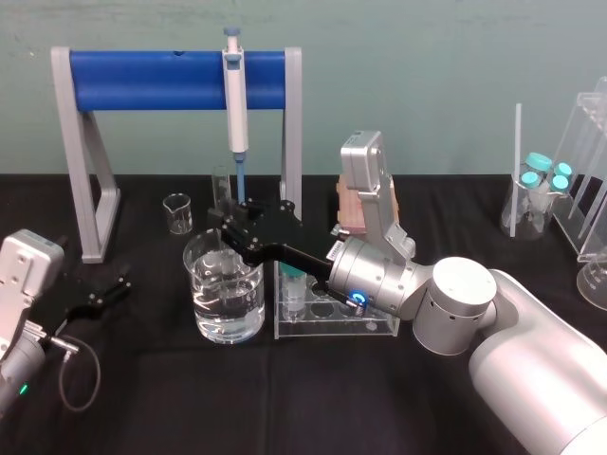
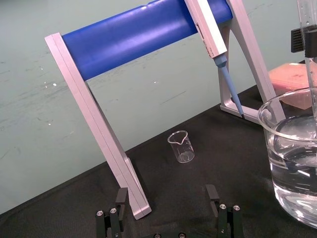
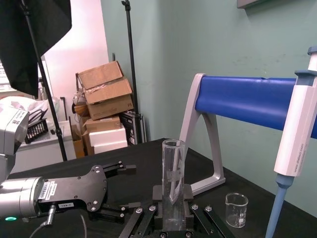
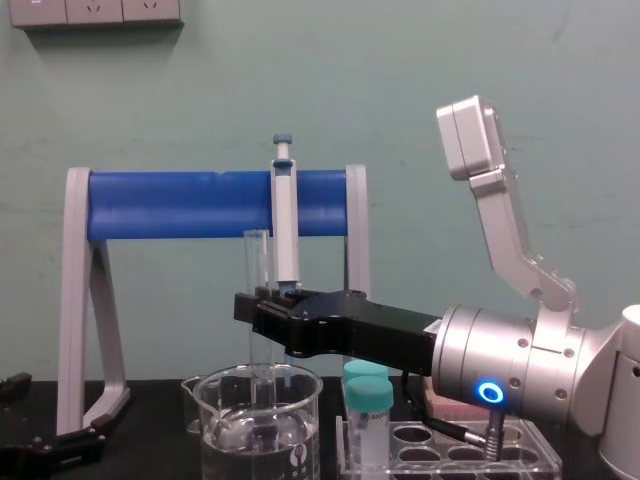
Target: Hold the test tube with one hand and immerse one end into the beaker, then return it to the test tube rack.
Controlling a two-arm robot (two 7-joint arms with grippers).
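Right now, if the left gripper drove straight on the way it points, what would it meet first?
Likely the small beaker, nearly centred ahead of the open left gripper. The grey stand leg sits close beside one finger and might clip first; depth is unclear.

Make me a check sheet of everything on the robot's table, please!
Surface: black cloth, no spills seen.
Job's things: test tube upright, lower end inside the big beaker of water; rack beside it, capped tubes standing in it.
Clutter: small beaker, pipette hanging on a blue stand, pink box, flask at the right.
Grippers: right gripper shut on the test tube above the big beaker; left gripper open, low at the left.
Cables: grey cable looped by the left arm.
Surroundings: green wall; cardboard boxes in the room.
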